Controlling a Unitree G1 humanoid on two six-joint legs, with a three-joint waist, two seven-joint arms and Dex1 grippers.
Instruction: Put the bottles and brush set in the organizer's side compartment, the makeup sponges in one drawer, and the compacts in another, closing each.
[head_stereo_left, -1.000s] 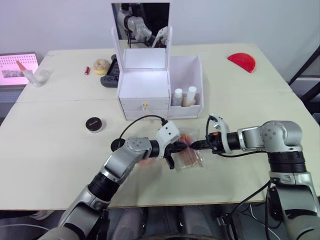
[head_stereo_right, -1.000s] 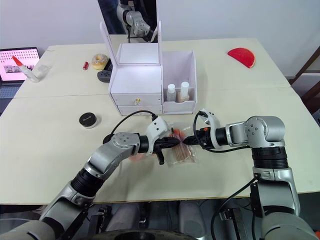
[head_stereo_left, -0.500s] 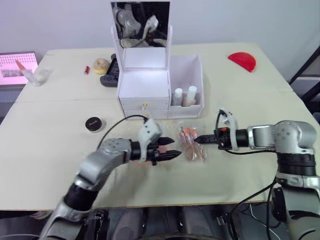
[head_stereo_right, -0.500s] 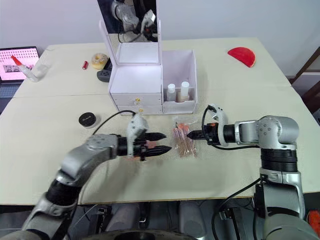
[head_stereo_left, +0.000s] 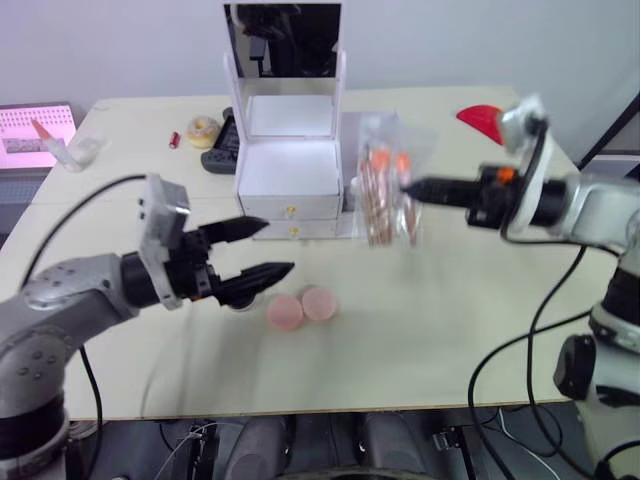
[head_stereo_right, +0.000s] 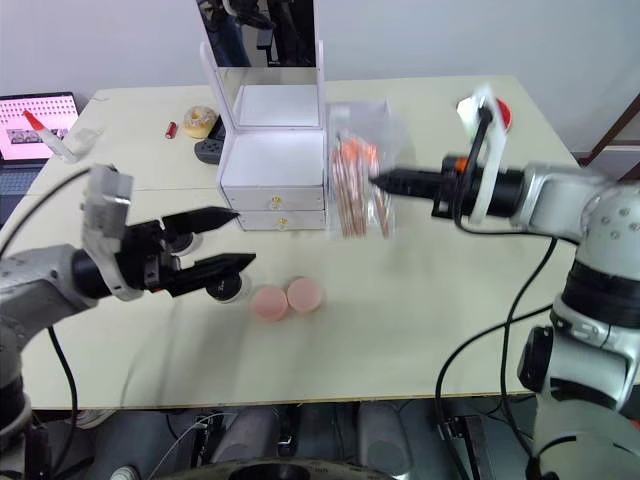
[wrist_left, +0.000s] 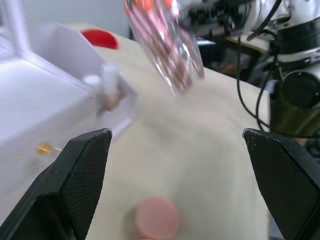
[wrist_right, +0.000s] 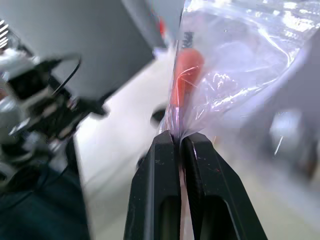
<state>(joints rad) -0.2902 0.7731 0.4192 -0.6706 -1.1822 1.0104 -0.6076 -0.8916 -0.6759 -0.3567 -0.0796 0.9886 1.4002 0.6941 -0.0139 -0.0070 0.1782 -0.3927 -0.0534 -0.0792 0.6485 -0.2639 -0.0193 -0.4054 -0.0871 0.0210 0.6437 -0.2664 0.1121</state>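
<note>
While no label or writing can be read on anything, the brush set (head_stereo_left: 388, 180) in its clear bag now hangs lifted off the worktop (head_stereo_left: 480, 310), pinched in the right claw (head_stereo_left: 410, 186) just right of the organizer (head_stereo_left: 292, 175), before its side compartment. Half a second ago it was low over the table. The left claw (head_stereo_left: 262, 250), released and empty, has drawn back left. Two pink makeup sponges (head_stereo_left: 302, 307) lie near the front.
</note>
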